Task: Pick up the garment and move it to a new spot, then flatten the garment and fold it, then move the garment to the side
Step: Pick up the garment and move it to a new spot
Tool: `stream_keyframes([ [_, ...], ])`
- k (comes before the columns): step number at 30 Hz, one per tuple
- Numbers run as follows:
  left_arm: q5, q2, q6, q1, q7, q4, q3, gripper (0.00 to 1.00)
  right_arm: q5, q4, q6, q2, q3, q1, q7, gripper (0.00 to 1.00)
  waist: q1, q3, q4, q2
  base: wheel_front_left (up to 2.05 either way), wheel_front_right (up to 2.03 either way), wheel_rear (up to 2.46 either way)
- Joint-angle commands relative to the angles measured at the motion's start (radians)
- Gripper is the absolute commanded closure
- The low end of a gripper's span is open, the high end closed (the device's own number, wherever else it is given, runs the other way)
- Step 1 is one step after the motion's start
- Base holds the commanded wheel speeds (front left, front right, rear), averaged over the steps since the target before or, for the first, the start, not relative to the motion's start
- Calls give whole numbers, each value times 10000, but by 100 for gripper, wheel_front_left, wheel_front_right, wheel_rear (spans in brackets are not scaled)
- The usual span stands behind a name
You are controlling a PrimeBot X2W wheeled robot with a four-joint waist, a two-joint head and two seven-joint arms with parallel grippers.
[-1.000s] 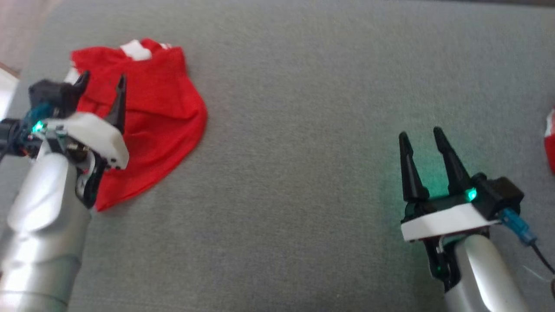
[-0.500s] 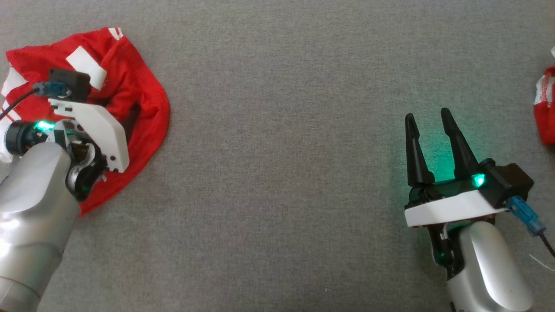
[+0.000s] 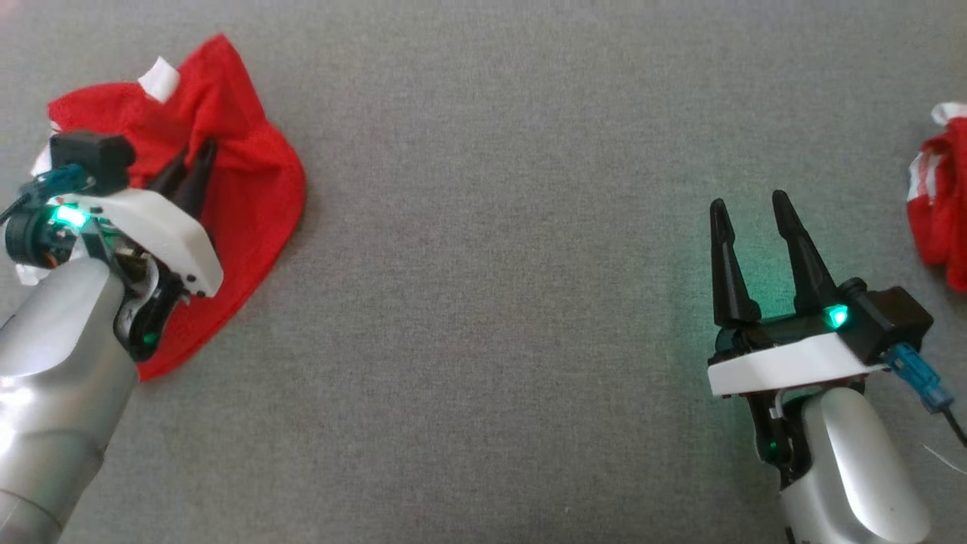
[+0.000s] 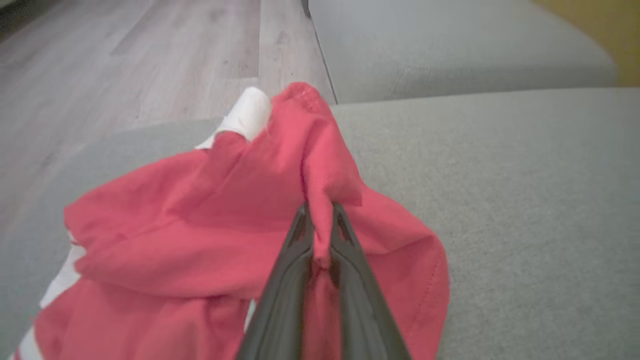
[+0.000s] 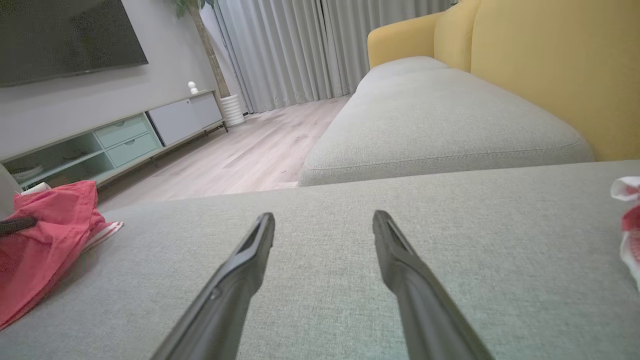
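Note:
The garment (image 3: 249,189) is a crumpled red cloth with white trim, lying at the far left of the grey cushion. My left gripper (image 3: 198,155) is shut on a raised fold of it. In the left wrist view the two dark fingers pinch a ridge of the red garment (image 4: 240,225) at the left gripper (image 4: 320,212). My right gripper (image 3: 748,204) hovers open over bare cushion at the lower right, well apart from the cloth. The right wrist view shows the right gripper (image 5: 324,217) with spread fingers and the garment (image 5: 45,240) at its far left.
A second red and white cloth (image 3: 940,204) lies at the cushion's right edge, seen also as a cloth (image 5: 630,220) in the right wrist view. The grey cushion (image 3: 491,264) stretches between the arms. Wooden floor (image 4: 125,65) lies past the left edge; a yellow sofa back (image 5: 550,65) rises behind.
My left gripper has closed on a fold of the garment, which now bunches up around the fingers. The head camera shifted between frames. The right gripper stayed open and moved slightly.

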Motion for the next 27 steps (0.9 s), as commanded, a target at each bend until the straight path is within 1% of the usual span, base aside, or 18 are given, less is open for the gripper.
stream_keyframes([
  [1, -46, 608, 18, -520, -259, -267, 365, 100, 78, -267, -7, 13, 227, -66, -109, 0, 0, -154, 14, 0, 0, 0, 0],
  [6, -193, 474, 18, -485, -1199, -775, 423, 100, 235, -164, -7, 13, 283, 72, -109, 0, 0, -590, 8, 0, 0, 0, 0],
  [10, -87, 295, 27, -436, -1452, -1380, 254, 100, 344, -164, -7, 13, 392, 67, -109, 0, 0, -760, -172, 0, 0, 0, 0],
  [13, 50, 47, 89, -489, -1455, -1930, 71, 100, 429, -235, -7, 13, 427, -6, -109, 0, 0, -718, -412, 0, 0, 0, 0],
  [20, 443, -793, 313, -913, -1239, -3119, -464, 100, 836, -381, -7, 13, 579, -191, -109, 0, 0, -450, -1372, 0, 0, 0, 0],
  [23, 677, -1209, 439, -1216, -1019, -3345, -758, 100, 1073, -470, -7, 13, 739, -283, -109, 0, 0, -255, -1862, 0, 0, 0, 0],
  [27, 835, -1744, 625, -1828, -1008, -3370, -797, 100, 1379, -593, -7, 13, 936, -431, -109, 0, 0, 14, -2496, 0, 0, 0, 0],
])
